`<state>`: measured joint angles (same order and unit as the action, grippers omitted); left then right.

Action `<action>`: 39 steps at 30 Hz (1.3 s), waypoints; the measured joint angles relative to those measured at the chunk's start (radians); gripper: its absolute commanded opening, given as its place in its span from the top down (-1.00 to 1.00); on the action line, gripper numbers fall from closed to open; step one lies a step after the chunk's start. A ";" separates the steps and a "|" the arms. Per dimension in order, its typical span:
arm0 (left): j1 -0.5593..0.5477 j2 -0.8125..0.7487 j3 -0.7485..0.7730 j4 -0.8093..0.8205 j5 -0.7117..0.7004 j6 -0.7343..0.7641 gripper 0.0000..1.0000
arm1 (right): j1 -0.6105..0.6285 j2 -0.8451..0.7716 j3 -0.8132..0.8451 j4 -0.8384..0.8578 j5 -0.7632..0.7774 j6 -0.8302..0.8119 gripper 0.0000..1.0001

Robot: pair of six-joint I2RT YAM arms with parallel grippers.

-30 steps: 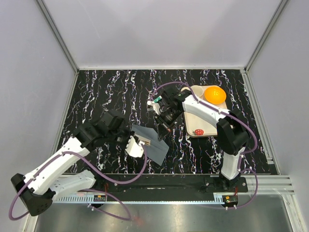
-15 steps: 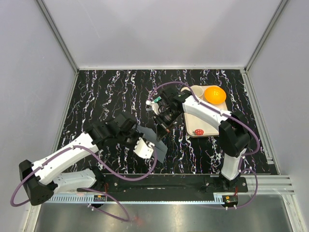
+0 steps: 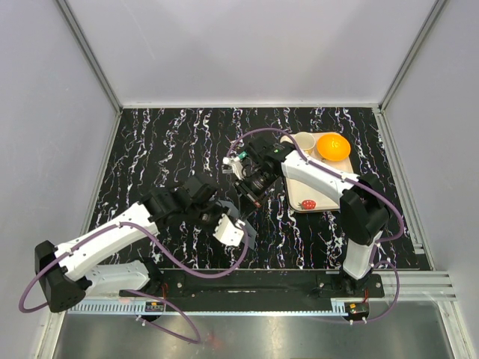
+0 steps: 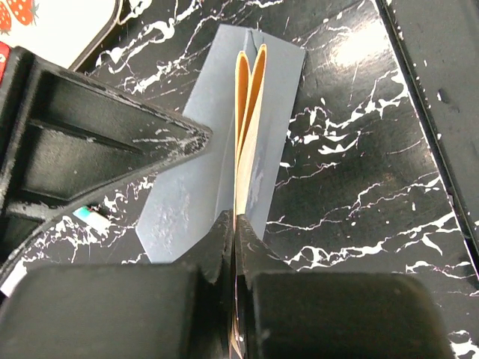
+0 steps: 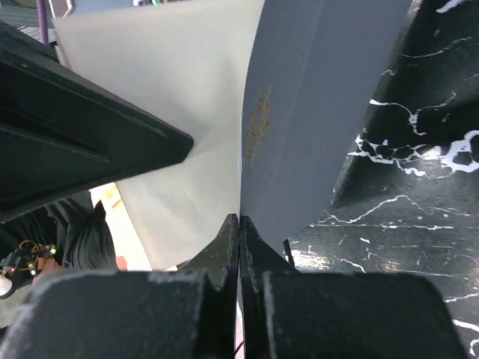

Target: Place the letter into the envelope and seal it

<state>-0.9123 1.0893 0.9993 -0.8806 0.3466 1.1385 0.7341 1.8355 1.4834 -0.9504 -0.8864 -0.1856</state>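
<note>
Edgewise, letter [image 4: 251,127] pinched between left jaws.

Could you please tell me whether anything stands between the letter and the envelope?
Nothing visible does: the letter, pinched in the left gripper, sits right over the envelope, whose edge the right gripper holds.

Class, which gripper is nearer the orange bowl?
Right. The right gripper sits left of the orange bowl, beside the tray; the left gripper is farther, toward the near edge.

letter [image 4: 253,123] apparently inside envelope [image 4: 187,187], tray [image 3: 299,193] to their right, letter and envelope held above table [image 3: 165,142]
</note>
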 measured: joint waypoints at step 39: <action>0.027 0.010 -0.191 0.112 0.106 0.033 0.17 | 0.025 -0.003 -0.044 0.008 -0.127 -0.042 1.00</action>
<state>-0.8852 1.0996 0.8085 -0.7685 0.4522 1.1713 0.7593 1.8320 1.4391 -0.9421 -1.0134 -0.2276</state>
